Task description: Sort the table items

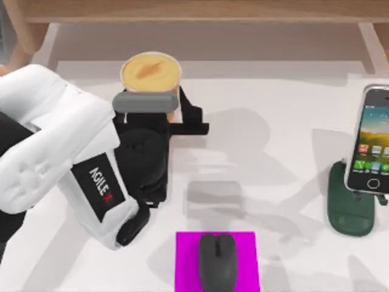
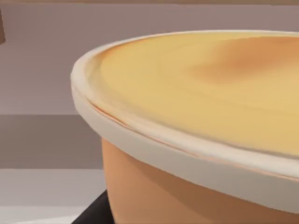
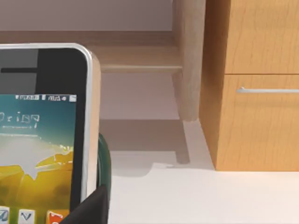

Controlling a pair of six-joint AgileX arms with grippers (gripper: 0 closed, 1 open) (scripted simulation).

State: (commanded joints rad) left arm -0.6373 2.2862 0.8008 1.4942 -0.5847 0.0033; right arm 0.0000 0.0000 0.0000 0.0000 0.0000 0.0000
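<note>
— What do you count on the table (image 1: 279,91)?
— You have one cup (image 1: 151,73), one mouse (image 1: 217,263), one phone (image 1: 371,141).
— And the rest?
— One magenta square (image 1: 188,258), one green stand (image 1: 347,210), one arm (image 1: 55,152).

Top cam overhead; wrist cams close-up.

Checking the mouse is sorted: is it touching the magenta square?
Touching. Top view shows the mouse lying flat on the magenta square, magenta showing on both sides.

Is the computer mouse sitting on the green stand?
No, the dark grey mouse lies on the magenta square, while the phone stands on the green stand.
</note>
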